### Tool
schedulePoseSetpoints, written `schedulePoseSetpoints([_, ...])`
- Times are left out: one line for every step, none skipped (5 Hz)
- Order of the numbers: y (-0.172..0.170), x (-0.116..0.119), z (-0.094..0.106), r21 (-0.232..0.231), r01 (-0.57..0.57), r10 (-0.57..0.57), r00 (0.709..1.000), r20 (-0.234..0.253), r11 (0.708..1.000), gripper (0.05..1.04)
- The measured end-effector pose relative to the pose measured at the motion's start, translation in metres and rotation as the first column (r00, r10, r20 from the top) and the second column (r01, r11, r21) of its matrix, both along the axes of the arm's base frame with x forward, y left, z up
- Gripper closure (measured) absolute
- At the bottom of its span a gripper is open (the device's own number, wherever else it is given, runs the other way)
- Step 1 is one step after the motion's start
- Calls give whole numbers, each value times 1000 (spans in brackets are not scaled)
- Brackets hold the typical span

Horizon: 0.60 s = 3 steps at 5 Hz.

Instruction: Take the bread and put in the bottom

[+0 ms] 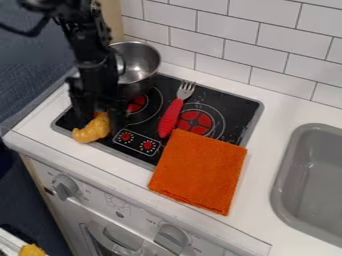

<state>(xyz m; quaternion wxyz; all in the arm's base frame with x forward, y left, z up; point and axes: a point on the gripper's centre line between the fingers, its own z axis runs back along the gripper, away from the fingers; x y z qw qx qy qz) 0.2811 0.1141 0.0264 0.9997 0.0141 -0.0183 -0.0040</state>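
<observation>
below white tiles (234, 50), with the croissant (92, 130) at the gripper (100, 117), by the stovetop (230, 102)'s front left corner, can't tell if clamped or loose, but might tumble over the counter (260, 170)'s front edge if pinched only by one tip.

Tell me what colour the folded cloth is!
The cloth is orange, best seen in the camera view.

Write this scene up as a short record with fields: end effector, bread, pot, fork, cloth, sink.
end effector: down at the left front of the black cooktop, at the bread
bread: golden-brown, croissant-shaped; its upper end meets the end effector; whether it is gripped, cannot tell
pot: metal, at the cooktop's back left
fork: red-handled, tines toward the tiled wall
cloth: orange, overlapping cooktop and counter
sink: gray, on the right
</observation>
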Motion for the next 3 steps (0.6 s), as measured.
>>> schedulePoseSetpoints([-6,-2,26,-17,9,-8,999,33,1000,82])
schedulePoseSetpoints([-12,-2,33,-31,34,-34,999,21,999,81])
schedulePoseSetpoints([-15,-3,33,-50,45,-45,999,10,998,82])
